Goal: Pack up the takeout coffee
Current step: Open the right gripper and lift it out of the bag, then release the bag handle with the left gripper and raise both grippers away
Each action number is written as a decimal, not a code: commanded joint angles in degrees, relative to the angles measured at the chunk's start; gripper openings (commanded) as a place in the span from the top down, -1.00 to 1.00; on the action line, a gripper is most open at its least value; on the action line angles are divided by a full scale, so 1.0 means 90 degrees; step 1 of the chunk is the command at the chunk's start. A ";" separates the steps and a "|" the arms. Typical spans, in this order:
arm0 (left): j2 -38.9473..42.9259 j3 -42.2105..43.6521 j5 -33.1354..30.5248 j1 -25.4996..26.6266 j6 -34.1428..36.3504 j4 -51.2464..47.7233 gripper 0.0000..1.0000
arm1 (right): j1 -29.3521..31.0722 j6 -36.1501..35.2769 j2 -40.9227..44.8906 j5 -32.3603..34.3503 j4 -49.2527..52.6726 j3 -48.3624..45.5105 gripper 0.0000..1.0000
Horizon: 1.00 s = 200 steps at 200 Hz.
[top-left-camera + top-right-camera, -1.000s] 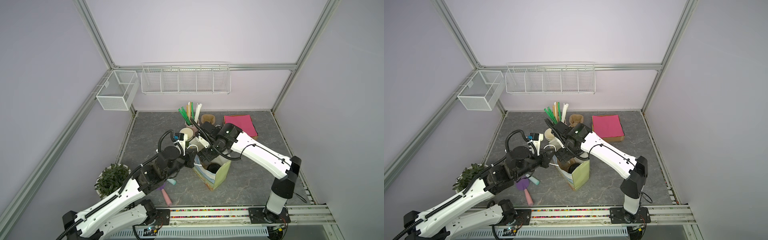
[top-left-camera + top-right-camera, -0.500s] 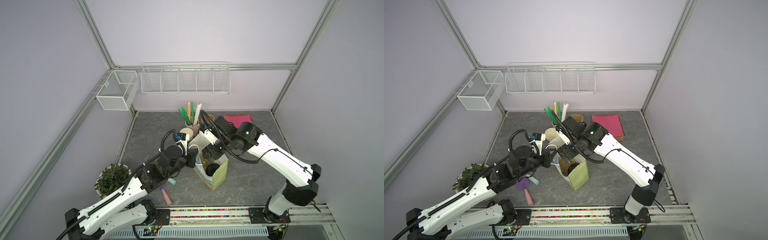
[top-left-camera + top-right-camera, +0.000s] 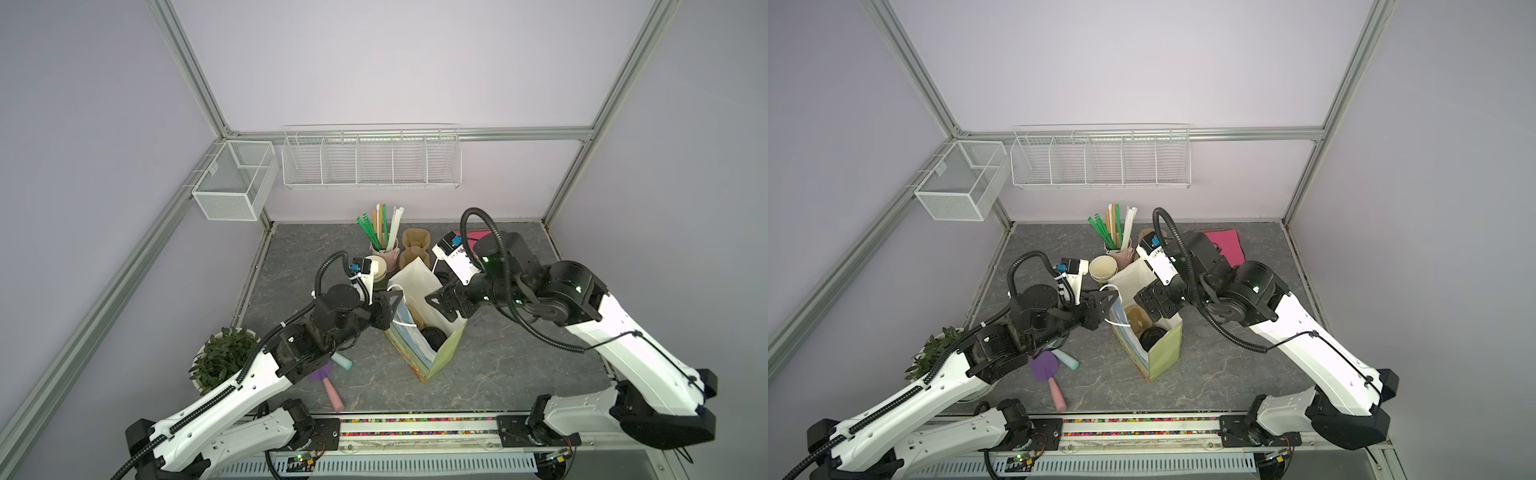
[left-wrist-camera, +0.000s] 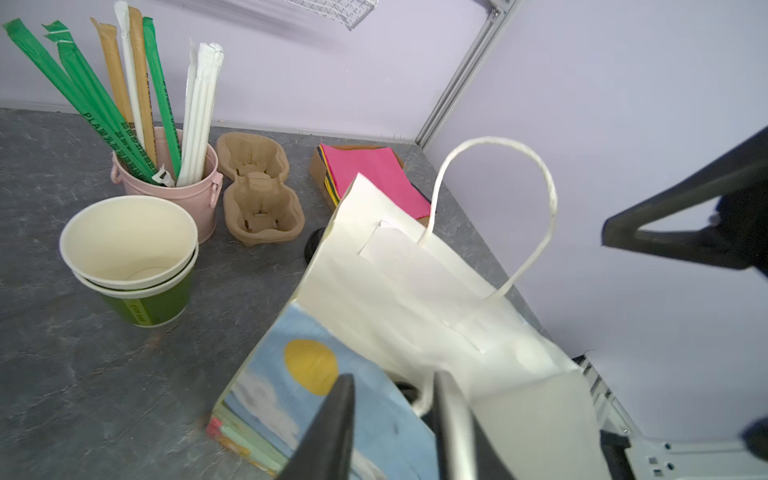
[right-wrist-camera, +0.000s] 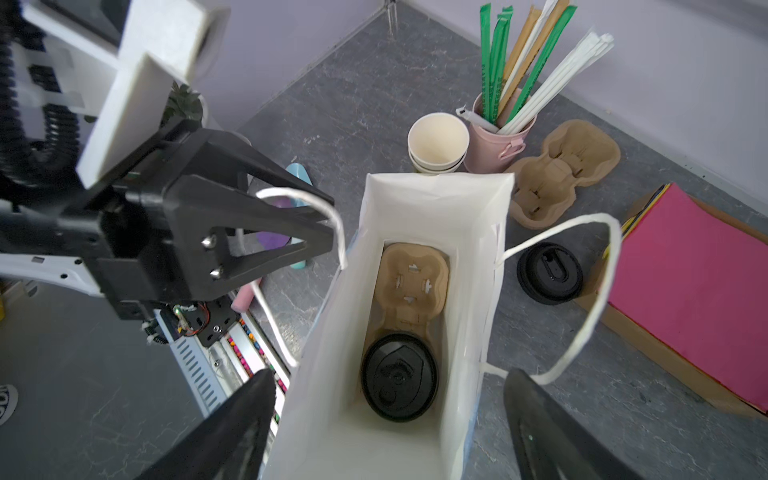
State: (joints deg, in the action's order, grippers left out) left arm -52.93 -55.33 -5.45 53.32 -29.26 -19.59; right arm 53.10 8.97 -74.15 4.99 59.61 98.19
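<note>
Left jaws stand partly open, one white cord handle of the tall white paper bag lying loose between them; right jaws gape wide above the bag's mouth, empty. The takeout coffee, showing only its round black sip lid, sits in a brown pulp carrier at the bag's bottom. Packing looks done; next, both arms should lift clear without snagging handles or tipping the bag

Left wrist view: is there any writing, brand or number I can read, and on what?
"PLA": on a green straw wrapper in the pink bucket; the characters after it are too small to read.
Pale mark on the stacked green cups: too blurred to read.
No other text shows.
</note>
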 commanded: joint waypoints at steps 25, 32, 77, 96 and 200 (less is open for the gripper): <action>0.0263 -0.0544 -0.0199 -0.0026 0.0198 -0.0379 -0.16 | -0.0411 0.0103 0.0762 -0.0161 -0.0856 -0.0748 -0.77; 0.0306 -0.0591 -0.0268 -0.0025 0.0228 -0.0441 -0.25 | -0.0449 0.0102 0.0827 -0.0147 -0.0872 -0.0813 -0.77; 0.0387 -0.1183 -0.0978 -0.0035 0.0662 -0.0975 -0.60 | -0.0595 0.0136 0.1357 0.0284 -0.1102 -0.1196 -0.76; 0.0239 -0.1566 -0.1336 -0.0221 0.0850 -0.1082 -0.67 | -0.0660 0.0159 0.1631 0.0624 -0.1224 -0.1336 -0.76; -0.2236 -0.2868 -0.0087 -0.2977 0.0362 -0.0430 -0.32 | -0.0776 -0.0069 0.2156 0.0628 -0.1523 -0.1803 -0.77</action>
State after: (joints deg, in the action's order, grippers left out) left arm -68.86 -78.48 -9.19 29.85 -25.06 -25.15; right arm 46.52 9.85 -55.72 10.31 47.90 83.11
